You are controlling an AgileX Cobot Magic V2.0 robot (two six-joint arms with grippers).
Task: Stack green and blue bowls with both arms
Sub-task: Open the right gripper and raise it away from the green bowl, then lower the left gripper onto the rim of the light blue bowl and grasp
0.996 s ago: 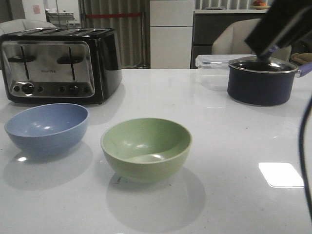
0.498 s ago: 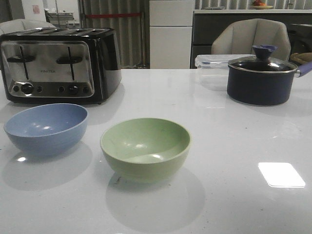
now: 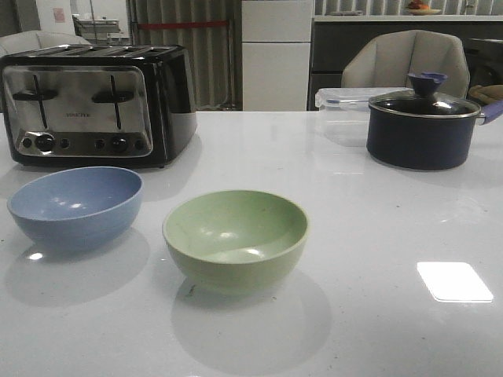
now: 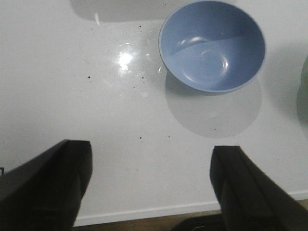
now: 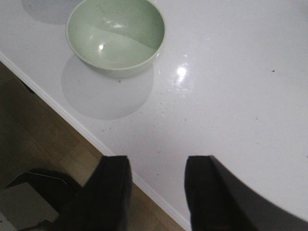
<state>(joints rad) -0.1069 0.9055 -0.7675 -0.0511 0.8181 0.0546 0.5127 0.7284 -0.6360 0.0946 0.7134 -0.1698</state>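
From the front, the blue bowl point(image 3: 75, 207) sits upright on the white surface point(image 3: 377, 236) at about 9 o'clock of the frame, and the green bowl point(image 3: 236, 239) stands upright near centre, at the blue one's 4 o'clock. The two bowls are near each other but apart, both empty. Behind the blue bowl, at 10 o'clock, is a black and chrome toaster point(image 3: 94, 102). At 2 o'clock a dark lidded pot point(image 3: 423, 126) stands with a clear plastic container point(image 3: 346, 110) just beside it. No arm shows in this view.

In the left wrist view, the left pincer point(image 4: 149, 185) hangs above the bare surface near its edge, its two dark fingers point(image 4: 53, 187) spread wide with nothing between them. The blue bowl point(image 4: 211, 45) lies well ahead of the fingers, at about 1 o'clock in the frame, untouched, its shadow falling on the surface below it.

In the right wrist view, the right pincer point(image 5: 156, 192) hovers over the edge of the surface point(image 5: 231, 96), fingers point(image 5: 113, 192) parted with a gap and holding nothing. The green bowl point(image 5: 116, 36) rests near the surface's edge at roughly 11 o'clock in the frame, clear of the fingers. Wooden floor point(image 5: 43, 144) shows beyond the edge.
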